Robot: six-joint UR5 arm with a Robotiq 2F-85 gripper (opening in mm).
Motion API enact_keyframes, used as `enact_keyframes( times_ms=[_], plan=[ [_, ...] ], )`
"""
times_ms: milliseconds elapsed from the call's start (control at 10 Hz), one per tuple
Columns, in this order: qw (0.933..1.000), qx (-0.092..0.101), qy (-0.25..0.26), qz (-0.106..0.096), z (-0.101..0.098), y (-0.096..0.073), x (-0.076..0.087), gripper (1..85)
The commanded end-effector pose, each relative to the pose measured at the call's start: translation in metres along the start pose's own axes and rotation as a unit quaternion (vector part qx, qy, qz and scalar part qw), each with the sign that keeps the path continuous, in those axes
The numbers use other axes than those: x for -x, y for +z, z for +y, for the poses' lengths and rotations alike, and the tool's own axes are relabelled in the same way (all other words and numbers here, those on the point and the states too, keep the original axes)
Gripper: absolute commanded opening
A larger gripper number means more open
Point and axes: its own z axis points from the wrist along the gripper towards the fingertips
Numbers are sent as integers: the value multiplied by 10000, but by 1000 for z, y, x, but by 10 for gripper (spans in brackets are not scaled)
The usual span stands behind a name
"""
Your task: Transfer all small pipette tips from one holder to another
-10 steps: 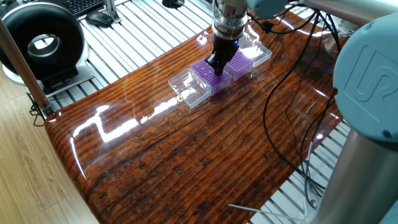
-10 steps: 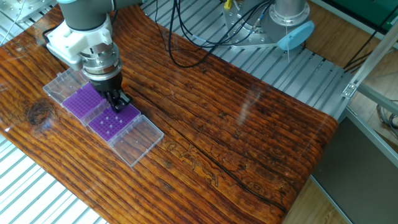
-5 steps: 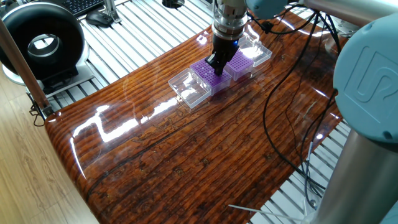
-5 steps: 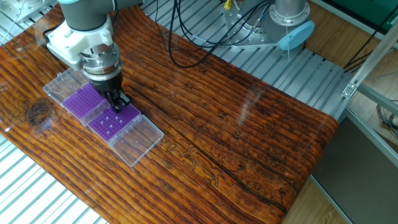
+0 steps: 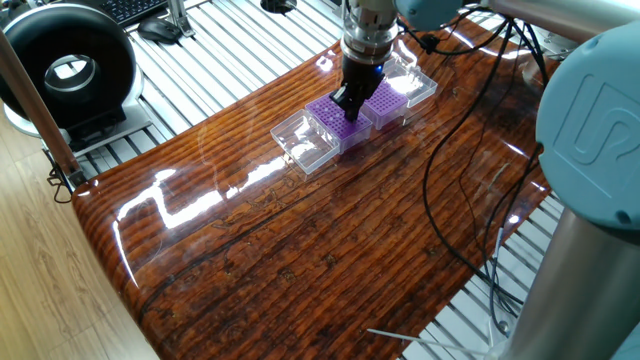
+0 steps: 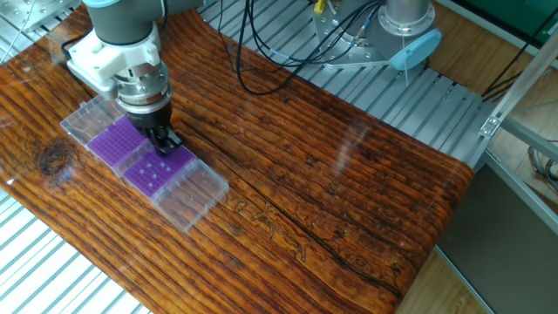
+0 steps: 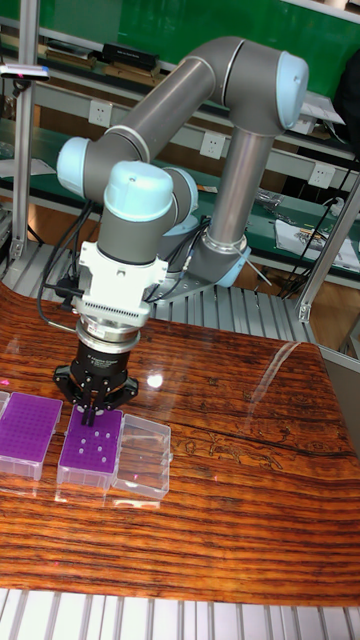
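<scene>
Tall fixed view: the black two-finger gripper (image 7: 96, 409) is hovering, fingers nearly closed, over the purple grid rack (image 7: 92, 451) holding several tiny pale pipette tips (image 7: 97, 439); whether it is gripping one cannot be told. The neighbouring purple rack (image 7: 28, 425) is showing none, so the transfer seems incomplete.

The table (image 5: 300, 250) is dark reddish wood with heavy grain, varnished to a high gloss that throws white glare. Beyond its edges lie matt, ribbed metal slats (image 6: 418, 96). The racks (image 7: 90, 447) are matt purple plastic, their hinged lids (image 7: 142, 458) clear, glossy plastic. The arm (image 7: 240, 120) has smooth grey metal tubes and pale blue plastic caps; the gripper (image 7: 94, 404) looks matt black.
</scene>
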Motion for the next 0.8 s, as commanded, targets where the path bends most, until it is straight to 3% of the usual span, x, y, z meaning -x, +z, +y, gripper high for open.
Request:
enact_keyframes(
  times_ms=[0,400,600,700],
  plan=[
    [9999,-9,126,-29,3,-3,3,10],
    [9998,-78,204,-32,0,-10,6,10],
    [9995,129,298,-25,8,-15,8,10],
    [9995,114,289,-41,6,-16,10,10]
  ],
)
